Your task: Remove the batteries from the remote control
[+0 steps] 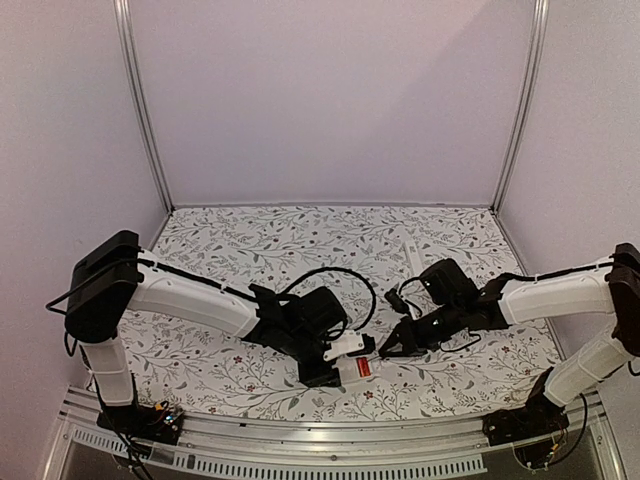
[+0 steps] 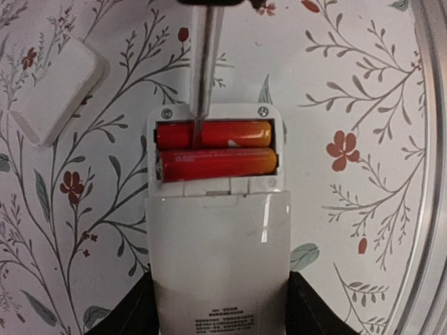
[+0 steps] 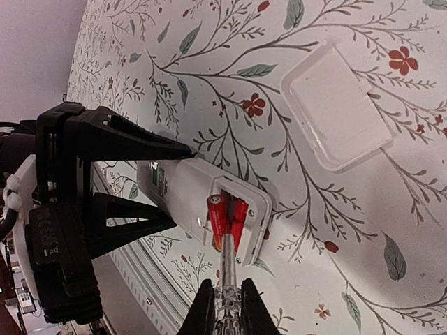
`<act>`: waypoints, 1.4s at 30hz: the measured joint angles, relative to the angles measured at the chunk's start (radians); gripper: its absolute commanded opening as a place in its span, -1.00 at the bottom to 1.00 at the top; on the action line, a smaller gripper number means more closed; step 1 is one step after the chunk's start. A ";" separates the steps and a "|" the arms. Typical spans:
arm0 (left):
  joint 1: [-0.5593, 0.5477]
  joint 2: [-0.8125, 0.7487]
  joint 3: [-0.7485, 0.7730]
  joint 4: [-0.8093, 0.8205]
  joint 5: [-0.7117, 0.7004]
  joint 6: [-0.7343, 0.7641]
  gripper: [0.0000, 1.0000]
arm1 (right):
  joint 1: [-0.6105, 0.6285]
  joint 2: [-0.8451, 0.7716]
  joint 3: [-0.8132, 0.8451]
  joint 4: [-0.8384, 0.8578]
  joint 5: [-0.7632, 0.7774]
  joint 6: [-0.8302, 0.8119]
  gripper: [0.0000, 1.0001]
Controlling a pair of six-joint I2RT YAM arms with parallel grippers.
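My left gripper (image 2: 218,307) is shut on the lower body of a white remote (image 2: 218,258), one black finger on each side. The remote's battery compartment is open, with two orange-red batteries (image 2: 213,133) side by side in it. My right gripper (image 3: 225,307) is shut on a thin metal tool (image 3: 228,269). The tool's tip rests between the two batteries (image 3: 218,216), about a third of the way along them. In the top view the left gripper (image 1: 335,372) and the right gripper (image 1: 392,347) meet at the remote (image 1: 358,370), near the table's front edge.
The white battery cover (image 2: 52,91) lies on the floral tablecloth just beyond the remote, also seen in the right wrist view (image 3: 339,105). A slim white object (image 1: 411,248) lies at the back right. The metal front rail (image 2: 426,174) runs close beside the remote.
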 measured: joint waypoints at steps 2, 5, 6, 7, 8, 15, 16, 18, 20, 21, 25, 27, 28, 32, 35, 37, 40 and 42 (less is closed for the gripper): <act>0.000 0.000 0.000 0.001 -0.002 0.000 -0.51 | 0.000 0.018 -0.003 0.026 -0.018 0.000 -1.00; 0.000 0.000 0.000 0.001 -0.003 0.000 -0.51 | 0.000 0.035 -0.019 0.071 -0.048 0.001 -1.00; 0.000 0.000 0.000 0.001 -0.003 0.000 -0.52 | -0.005 0.036 -0.027 0.087 -0.058 0.002 -1.00; 0.000 0.000 0.000 0.001 -0.004 0.001 -0.52 | -0.008 0.036 -0.035 0.100 -0.068 0.004 -1.00; 0.000 0.000 0.000 0.001 -0.005 0.000 -0.51 | -0.010 0.036 -0.042 0.112 -0.075 0.006 -1.00; 0.003 0.003 0.007 -0.007 -0.005 0.000 -0.51 | -0.013 0.005 -0.085 0.135 -0.120 0.008 -1.00; 0.004 0.004 0.009 -0.009 -0.004 0.001 -0.51 | -0.013 -0.010 -0.092 0.136 -0.131 0.009 -1.00; 0.006 0.007 0.013 -0.012 -0.003 0.000 -0.51 | -0.009 -0.038 -0.097 0.154 -0.171 0.010 -1.00; 0.010 0.010 0.018 -0.016 -0.002 0.000 -0.51 | -0.003 -0.058 -0.097 0.170 -0.193 0.010 -1.00; 0.011 0.012 0.021 -0.018 -0.001 0.000 -0.52 | -0.002 -0.066 -0.097 0.175 -0.201 0.010 -1.00; 0.014 0.015 0.026 -0.023 -0.001 -0.011 -0.52 | -0.002 -0.079 -0.097 0.171 -0.197 0.011 -1.00; 0.015 0.018 0.032 -0.029 -0.006 -0.035 -0.51 | -0.002 -0.086 -0.095 0.150 -0.167 0.013 -1.00; 0.016 0.021 0.038 -0.037 -0.007 -0.053 -0.51 | -0.002 -0.093 -0.093 0.128 -0.142 0.013 -1.00; 0.019 0.028 0.055 -0.054 -0.033 -0.171 -0.51 | 0.000 -0.137 -0.057 0.026 -0.021 0.010 -1.00; 0.030 0.033 0.065 -0.062 -0.062 -0.277 -0.48 | 0.018 -0.179 -0.002 -0.052 0.100 0.005 -1.00; 0.036 0.042 0.082 -0.079 -0.082 -0.351 -0.47 | 0.041 -0.185 0.045 -0.100 0.183 0.003 -1.00; 0.035 0.052 0.099 -0.092 -0.097 -0.437 -0.47 | 0.074 -0.184 0.088 -0.139 0.265 0.005 -1.00; 0.032 0.055 0.101 -0.092 -0.107 -0.481 -0.47 | 0.090 -0.174 0.100 -0.152 0.301 0.005 -1.00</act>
